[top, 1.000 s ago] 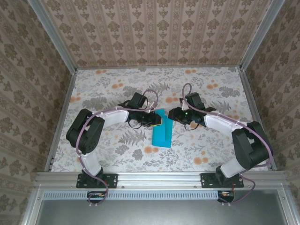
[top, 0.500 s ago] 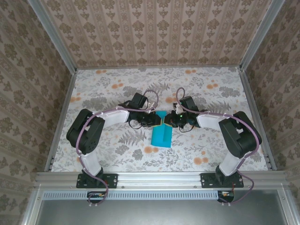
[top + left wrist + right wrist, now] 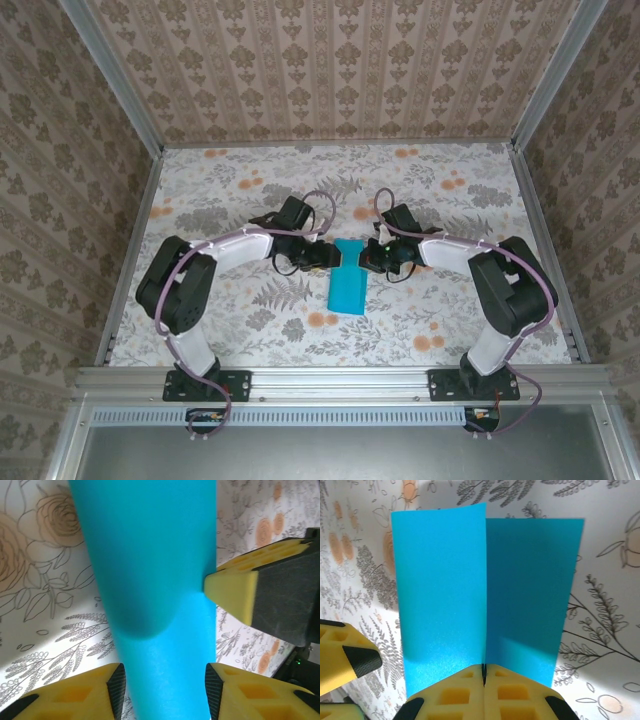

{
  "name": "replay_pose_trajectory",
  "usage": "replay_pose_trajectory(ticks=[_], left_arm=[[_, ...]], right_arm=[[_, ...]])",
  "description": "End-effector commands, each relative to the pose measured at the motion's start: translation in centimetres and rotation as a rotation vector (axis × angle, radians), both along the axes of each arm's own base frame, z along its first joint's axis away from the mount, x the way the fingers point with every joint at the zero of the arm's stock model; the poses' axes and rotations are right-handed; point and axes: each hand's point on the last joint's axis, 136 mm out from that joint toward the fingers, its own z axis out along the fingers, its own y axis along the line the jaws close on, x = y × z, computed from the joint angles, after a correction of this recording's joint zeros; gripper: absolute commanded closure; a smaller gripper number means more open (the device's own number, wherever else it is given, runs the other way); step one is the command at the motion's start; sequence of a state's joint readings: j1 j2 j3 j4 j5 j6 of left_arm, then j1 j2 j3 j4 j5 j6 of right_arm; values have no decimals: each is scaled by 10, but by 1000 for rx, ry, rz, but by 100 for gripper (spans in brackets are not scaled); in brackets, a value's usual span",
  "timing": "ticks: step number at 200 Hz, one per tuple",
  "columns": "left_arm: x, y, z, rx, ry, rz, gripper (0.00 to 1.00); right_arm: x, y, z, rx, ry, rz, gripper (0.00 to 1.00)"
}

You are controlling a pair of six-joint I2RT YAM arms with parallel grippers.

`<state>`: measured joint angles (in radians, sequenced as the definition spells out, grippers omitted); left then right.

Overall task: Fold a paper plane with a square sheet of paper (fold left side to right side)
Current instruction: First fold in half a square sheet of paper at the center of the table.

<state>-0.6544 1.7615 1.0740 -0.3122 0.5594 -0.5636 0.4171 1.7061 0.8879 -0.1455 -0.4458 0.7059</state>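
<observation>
Scene: a folded square sheet of paper (image 3: 348,288), turquoise, lies as a narrow strip on the flowered table (image 3: 240,185), midway between the two arms.
Right arm: the right gripper (image 3: 484,670) has its yellow fingers pressed together partway along the paper, right at the crease. A brighter flap lies left of the fold and a darker one lies right of it.
Left arm: the left gripper (image 3: 165,684) has its fingers parted, one on either side of the strip, with the paper running between them. It cannot be told whether they touch its edges.
Meeting point: from above, the two grippers face each other across the strip's far half, just beside one another. In the left wrist view, a right finger's yellow tip touches the paper's edge.
</observation>
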Motion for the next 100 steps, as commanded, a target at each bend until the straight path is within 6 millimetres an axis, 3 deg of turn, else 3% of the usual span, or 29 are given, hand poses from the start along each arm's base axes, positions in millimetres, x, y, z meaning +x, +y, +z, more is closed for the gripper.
replay_pose_trajectory(ticks=[1,35,74,100], left_arm=[[-1,-1,-13,61,15,-13,50],[0,-6,-26,112,29,-20,50],[-3,-1,-40,216,31,-37,57],[-6,-1,-45,245,30,-49,58]], right_arm=[[-2,-5,-9,-64,22,7,99],[-4,-5,-12,-81,32,15,98],[-4,-8,-9,-93,14,9,92],[-1,-22,2,-154,-41,-28,78]])
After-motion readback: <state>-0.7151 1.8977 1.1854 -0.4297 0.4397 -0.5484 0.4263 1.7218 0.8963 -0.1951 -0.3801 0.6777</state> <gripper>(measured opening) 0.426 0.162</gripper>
